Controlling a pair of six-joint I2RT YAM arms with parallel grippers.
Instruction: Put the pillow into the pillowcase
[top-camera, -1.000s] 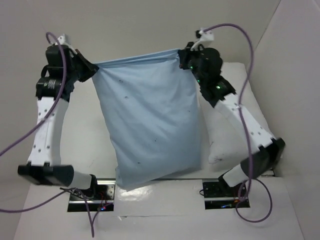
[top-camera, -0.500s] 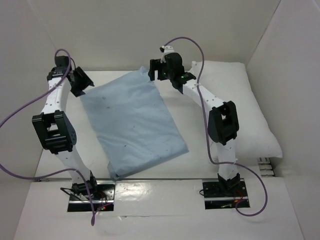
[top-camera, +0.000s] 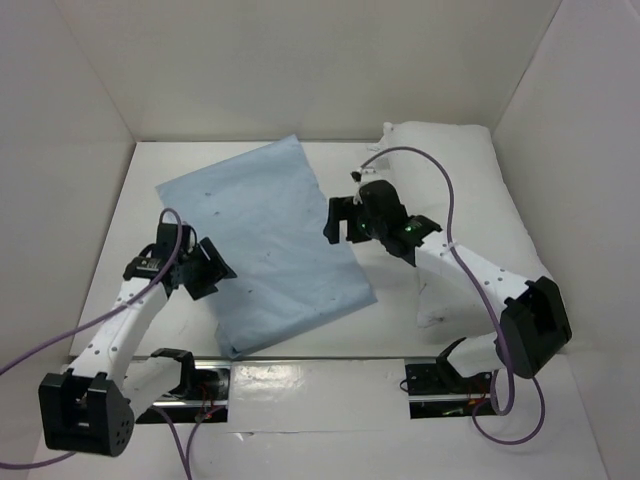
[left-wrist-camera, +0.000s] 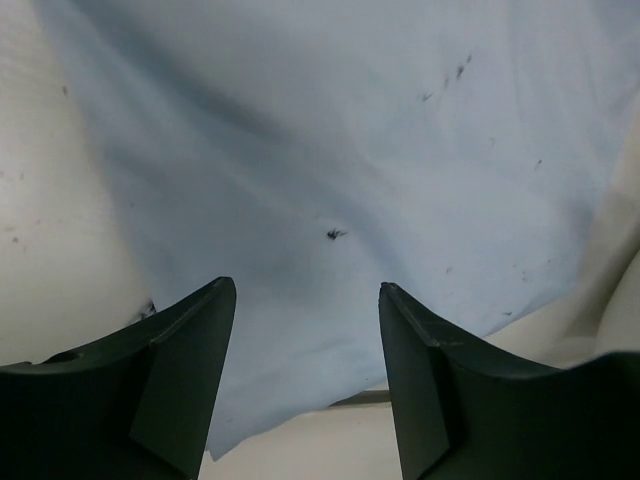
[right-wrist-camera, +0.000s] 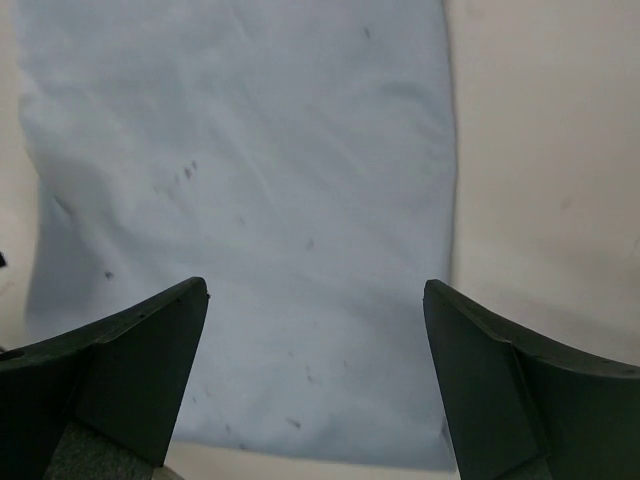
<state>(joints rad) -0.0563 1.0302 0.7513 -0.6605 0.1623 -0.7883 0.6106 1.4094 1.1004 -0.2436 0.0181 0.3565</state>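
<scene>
The pale blue pillowcase (top-camera: 265, 235) lies flat and slanted on the white table, left of centre. The plump white pillow (top-camera: 455, 160) lies along the right side, partly hidden by my right arm. My left gripper (top-camera: 212, 270) hovers at the pillowcase's left edge, open and holding nothing. My right gripper (top-camera: 333, 222) is open over its right edge, also holding nothing. In the left wrist view the speckled pillowcase (left-wrist-camera: 350, 150) fills the space beyond the open left gripper (left-wrist-camera: 307, 290). The right wrist view shows the pillowcase (right-wrist-camera: 250, 200) below the wide-open right gripper (right-wrist-camera: 315, 290).
White walls (top-camera: 80, 120) close in the table on the left, back and right. Bare table (right-wrist-camera: 540, 150) shows beside the cloth. Two metal base plates (top-camera: 445, 385) sit at the near edge. Purple cables (top-camera: 60, 335) loop off both arms.
A second ago both grippers held the pillowcase up by its top corners. They opened and let it go; it now lies flat, and both arms have dropped low and drawn nearer.
</scene>
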